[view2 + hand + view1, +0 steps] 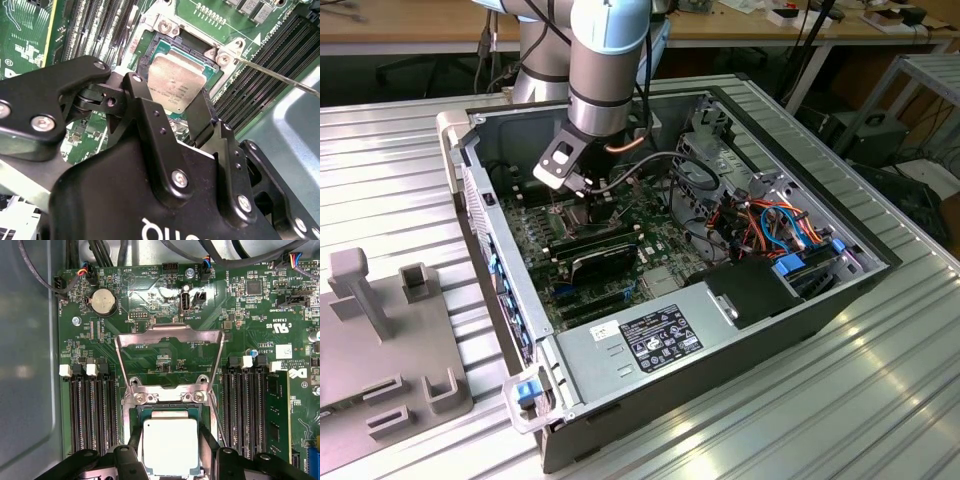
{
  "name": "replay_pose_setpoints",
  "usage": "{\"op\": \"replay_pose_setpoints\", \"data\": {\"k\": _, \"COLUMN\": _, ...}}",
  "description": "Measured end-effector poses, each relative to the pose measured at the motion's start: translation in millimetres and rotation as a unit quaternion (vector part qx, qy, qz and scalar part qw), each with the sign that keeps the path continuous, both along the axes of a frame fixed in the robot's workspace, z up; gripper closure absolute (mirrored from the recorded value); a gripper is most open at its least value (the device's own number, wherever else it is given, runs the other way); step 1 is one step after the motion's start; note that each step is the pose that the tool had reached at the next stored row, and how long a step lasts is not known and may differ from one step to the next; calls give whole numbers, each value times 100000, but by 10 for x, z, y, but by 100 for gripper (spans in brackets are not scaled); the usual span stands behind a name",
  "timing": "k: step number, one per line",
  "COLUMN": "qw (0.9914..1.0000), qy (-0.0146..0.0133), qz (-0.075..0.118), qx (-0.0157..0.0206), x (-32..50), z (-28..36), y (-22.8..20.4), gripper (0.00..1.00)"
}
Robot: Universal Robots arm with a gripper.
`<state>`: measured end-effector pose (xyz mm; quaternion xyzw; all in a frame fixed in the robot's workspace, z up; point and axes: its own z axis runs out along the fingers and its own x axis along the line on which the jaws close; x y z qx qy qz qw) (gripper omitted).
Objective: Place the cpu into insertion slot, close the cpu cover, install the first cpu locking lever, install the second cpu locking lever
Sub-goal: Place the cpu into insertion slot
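Chip [170, 445]: small flat square with a dull silver top, pinched by the black gripper [172, 102], one finger [209, 445] against each of two opposite side edges. Position: directly over the square socket [150, 412], within its rim in both wrist views; seated or just clear of it, hard to tell from these angles. Handling, as judged: light, thin and rigid; metal top probably slick against hard pads, so best taken by the side edges only, squarely and with modest force. Underside and socket contacts presumably delicate, hence no sliding and no tilt, with corners matched to the socket. Cover [170, 334]: thin silvery frame with a large square window, lying open, folded back over the green board beyond its hinge; sheet metal, likely a little springy, best taken at the free edge far from the hinge. Lever [280, 80]: thin wire rod, angled away from the socket corner and unlatched; stiff but narrow, likely to slip off a loose grip. Long black memory slots [90, 410] flanking the socket on both sides, close to the finger path. In the exterior view: arm entering from the top centre of the frame, reaching down into the open computer case [500, 270], working end low over the board near the middle of the frame, slightly toward the exterior view's left.
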<state>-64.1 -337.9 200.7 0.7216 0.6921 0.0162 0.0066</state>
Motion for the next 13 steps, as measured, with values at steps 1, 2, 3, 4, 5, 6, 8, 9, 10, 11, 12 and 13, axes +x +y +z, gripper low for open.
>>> {"op": "replay_pose_setpoints", "data": {"k": 1, "qw": 100000, "qy": -2, "qz": 2, "qx": 0, "x": 0, "z": 0, "y": 0, "gripper": 45}}
{"op": "replay_pose_setpoints", "data": {"k": 2, "qw": 100000, "qy": -2, "qz": 5, "qx": 4, "x": 1, "z": 0, "y": 0, "gripper": 45}}
{"op": "replay_pose_setpoints", "data": {"k": 3, "qw": 100000, "qy": -1, "qz": 6, "qx": 7, "x": 0, "z": 0, "y": 0, "gripper": 45}}
{"op": "replay_pose_setpoints", "data": {"k": 4, "qw": 100000, "qy": -1, "qz": 5, "qx": 7, "x": 0, "z": 0, "y": 0, "gripper": 45}}
{"op": "replay_pose_setpoints", "data": {"k": 5, "qw": 100000, "qy": -2, "qz": 6, "qx": 8, "x": 0, "z": -1, "y": 0, "gripper": 45}}
{"op": "replay_pose_setpoints", "data": {"k": 6, "qw": 100000, "qy": -8, "qz": 6, "qx": 15, "x": 1, "z": -1, "y": 0, "gripper": 45}}
{"op": "replay_pose_setpoints", "data": {"k": 8, "qw": 100000, "qy": -3, "qz": 8, "qx": 12, "x": 1, "z": -1, "y": 0, "gripper": 38}}
{"op": "replay_pose_setpoints", "data": {"k": 9, "qw": 100000, "qy": -4, "qz": 7, "qx": 15, "x": 1, "z": -1, "y": 0, "gripper": 38}}
{"op": "replay_pose_setpoints", "data": {"k": 10, "qw": 100000, "qy": -1, "qz": 6, "qx": 12, "x": 1, "z": -1, "y": 0, "gripper": 32}}
{"op": "replay_pose_setpoints", "data": {"k": 11, "qw": 100000, "qy": -1, "qz": 7, "qx": 13, "x": 1, "z": -1, "y": 0, "gripper": 32}}
{"op": "replay_pose_setpoints", "data": {"k": 12, "qw": 100000, "qy": -5, "qz": 5, "qx": 12, "x": 1, "z": -1, "y": 0, "gripper": 32}}
{"op": "replay_pose_setpoints", "data": {"k": 13, "qw": 100000, "qy": 0, "qz": 8, "qx": 15, "x": 0, "z": -1, "y": 0, "gripper": 32}}
